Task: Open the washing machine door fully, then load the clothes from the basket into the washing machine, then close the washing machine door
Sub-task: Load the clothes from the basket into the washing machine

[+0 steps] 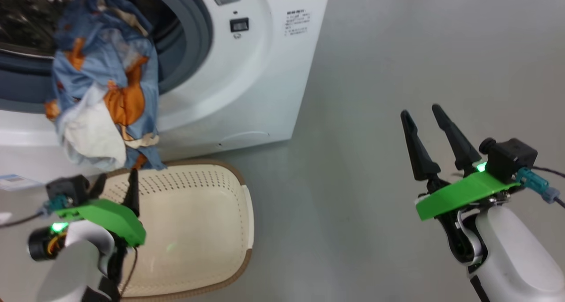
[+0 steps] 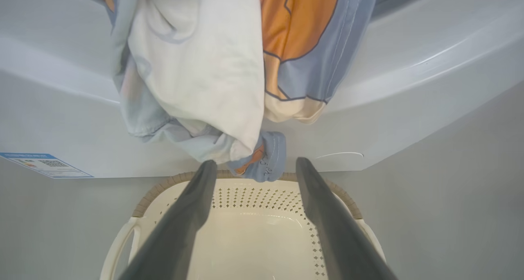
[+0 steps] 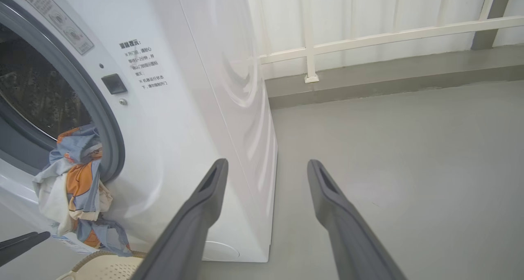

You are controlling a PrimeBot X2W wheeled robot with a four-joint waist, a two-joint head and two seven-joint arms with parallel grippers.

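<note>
Loading: clothes point(image 1: 106, 81) hang half out
Both spread wide, holding nothing: left gripper point(image 1: 115, 179) over the bare basket point(image 1: 247, 205), right gripper point(image 1: 420, 111) off to the side. Load drapes over the gasket point(image 1: 194, 41) of the washing machine point(image 1: 265, 72); I'd grab the low hem, lift past the lip, shove deep.

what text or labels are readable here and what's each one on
"温馨提示" seemingly heads the printed notice on the washing machine front; lines beneath too small.
Grey sticker up-left of it: blurred, unreadable.
Blue label low on the front: QR code, print too small.
</note>
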